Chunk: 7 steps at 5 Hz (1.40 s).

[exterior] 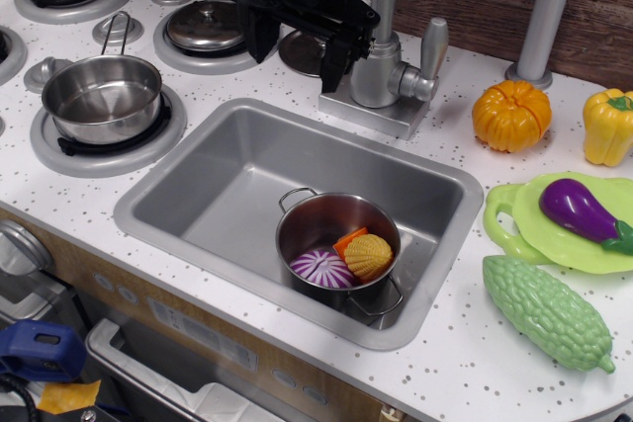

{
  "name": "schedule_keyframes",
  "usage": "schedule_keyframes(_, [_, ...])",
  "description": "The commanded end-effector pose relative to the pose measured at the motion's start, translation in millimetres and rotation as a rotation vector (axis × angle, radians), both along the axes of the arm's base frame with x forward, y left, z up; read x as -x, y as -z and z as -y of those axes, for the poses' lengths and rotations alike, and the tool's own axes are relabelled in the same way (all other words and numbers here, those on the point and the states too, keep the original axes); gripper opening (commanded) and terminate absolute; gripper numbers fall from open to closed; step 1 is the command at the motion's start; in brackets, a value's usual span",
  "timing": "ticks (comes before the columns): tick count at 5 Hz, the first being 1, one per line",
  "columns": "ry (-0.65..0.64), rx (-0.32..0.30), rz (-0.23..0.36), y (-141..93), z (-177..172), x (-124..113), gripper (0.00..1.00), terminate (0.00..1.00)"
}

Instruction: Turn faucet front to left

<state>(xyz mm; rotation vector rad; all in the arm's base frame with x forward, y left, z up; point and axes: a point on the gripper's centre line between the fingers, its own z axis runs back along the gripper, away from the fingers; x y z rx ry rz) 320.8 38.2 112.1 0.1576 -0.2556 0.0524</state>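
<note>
- The black gripper [295, 46] hangs with its jaws spread wide — nothing between them.
- The faucet [381, 71] stands just right of the gripper, its lever beyond on the far side.
- Below the gripper lies the sink [198, 205].

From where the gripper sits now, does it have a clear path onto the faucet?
Probably yes. The gripper hangs open just left of the faucet, and nothing shows in between. The lever sticks out on the far right side, away from the approach.
</note>
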Motion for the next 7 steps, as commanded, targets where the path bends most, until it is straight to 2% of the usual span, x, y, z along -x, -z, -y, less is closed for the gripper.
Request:
schedule_keyframes(1, [0.024, -0.023, 0.139, -27.2, -4.4, -10.4, 1.00, 0.00])
schedule_keyframes(2, [0.039, -0.038, 0.174, -26.6, -7.7, -19.3, 1.00, 0.00])
schedule_keyframes(4, [0.065, -0.048, 0.178, -30.1, -14.5, -33.5, 1.00, 0.00])
schedule_keyframes(5, [0.077, -0.038, 0.176, -29.4, -18.5, -34.5, 0.00, 0.00])
schedule_keyframes(6, [0.097, -0.050, 0.199, -25.3, -30.8, -36.9, 0.00, 0.00])
schedule_keyframes(7, [0.123, -0.088, 0.222, -24.0, -49.0, -42.4, 0.00, 0.00])
